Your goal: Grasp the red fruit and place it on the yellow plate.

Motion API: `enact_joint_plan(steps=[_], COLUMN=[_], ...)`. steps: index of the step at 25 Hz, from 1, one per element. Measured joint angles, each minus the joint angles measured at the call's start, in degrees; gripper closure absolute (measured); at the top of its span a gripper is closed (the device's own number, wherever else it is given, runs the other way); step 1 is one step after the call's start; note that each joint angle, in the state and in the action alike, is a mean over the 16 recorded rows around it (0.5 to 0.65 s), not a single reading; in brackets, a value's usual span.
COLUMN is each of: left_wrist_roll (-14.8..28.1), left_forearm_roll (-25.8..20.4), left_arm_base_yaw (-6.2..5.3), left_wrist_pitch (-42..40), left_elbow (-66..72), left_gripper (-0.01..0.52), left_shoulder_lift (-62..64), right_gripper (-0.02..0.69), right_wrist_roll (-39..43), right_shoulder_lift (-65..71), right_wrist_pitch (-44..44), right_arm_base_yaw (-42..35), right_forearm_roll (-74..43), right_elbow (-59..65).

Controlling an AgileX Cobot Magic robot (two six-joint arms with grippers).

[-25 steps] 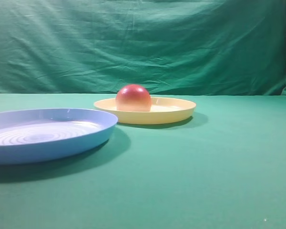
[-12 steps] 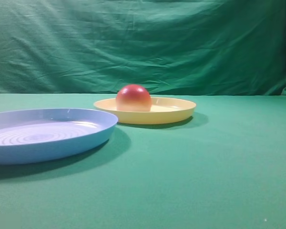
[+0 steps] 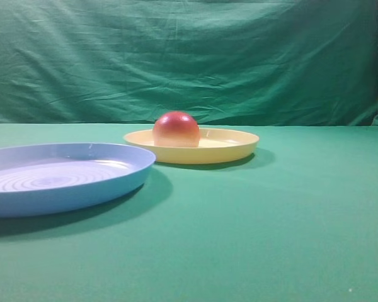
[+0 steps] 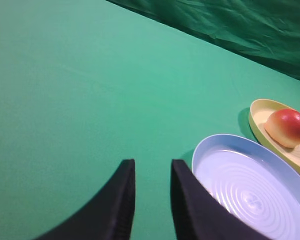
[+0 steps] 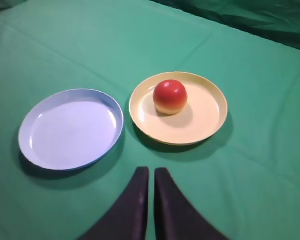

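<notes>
Right wrist view: red fruit [image 5: 170, 96] sits dome-up on yellow plate [image 5: 210, 117].

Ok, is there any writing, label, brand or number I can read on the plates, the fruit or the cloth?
None. No text, label, brand, number or sign shows in any view.
The yellow plate: plain, no print.
The red fruit: smooth, no sticker.
The blue plate: only raised rings, no lettering.
The green cloth: bare.
</notes>
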Motion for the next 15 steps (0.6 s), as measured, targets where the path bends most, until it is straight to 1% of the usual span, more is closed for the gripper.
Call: enact_joint_plan(steps=[8, 15], left_wrist_roll=[0.0, 0.0], left_forearm_roll=[0.0, 0.0], left_arm_base_yaw=[0.0, 0.0], left_wrist_pitch=[0.0, 0.0], left_elbow=[0.0, 0.0], left_gripper=[0.357, 0.357], left_shoulder_lift=[0.0, 0.0], right_gripper=[0.665, 0.665], right_wrist_roll=[0.6, 0.8], right_shoulder_lift=[-6.2, -10.5], right_wrist_pitch=[1.7, -0.1], right_arm_base_yaw=[-0.6, -5.7], right_forearm_roll=[-2.6, -5.1], right_elbow=[1.0, 4.6])
